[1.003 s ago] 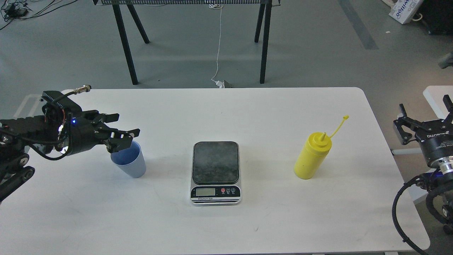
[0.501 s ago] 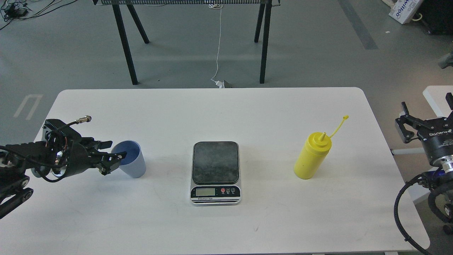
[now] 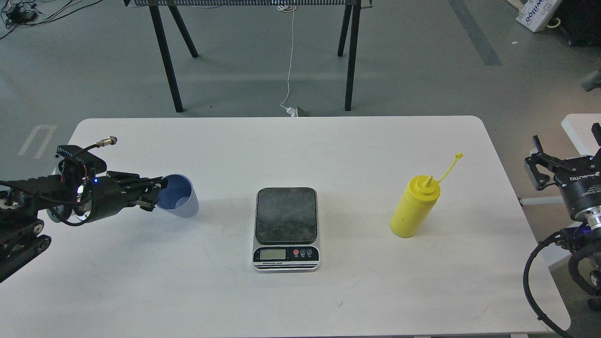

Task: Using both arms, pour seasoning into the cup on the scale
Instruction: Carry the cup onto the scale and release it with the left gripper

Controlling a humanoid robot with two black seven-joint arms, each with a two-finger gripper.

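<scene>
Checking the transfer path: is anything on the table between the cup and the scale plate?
Nothing visible. The cup, tilted and gripped at its rim by the left gripper, has only bare white table between it and the scale, whose dark plate carries nothing.

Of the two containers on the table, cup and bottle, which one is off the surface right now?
The light-blue cup: it is tilted in the left hand, base lifted. The yellow squeeze bottle stands on the table, untouched, right of the scale.

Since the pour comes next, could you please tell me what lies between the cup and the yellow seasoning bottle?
In the head view, the scale sits between the cup and the seasoning bottle, with bare white table on either side.
</scene>
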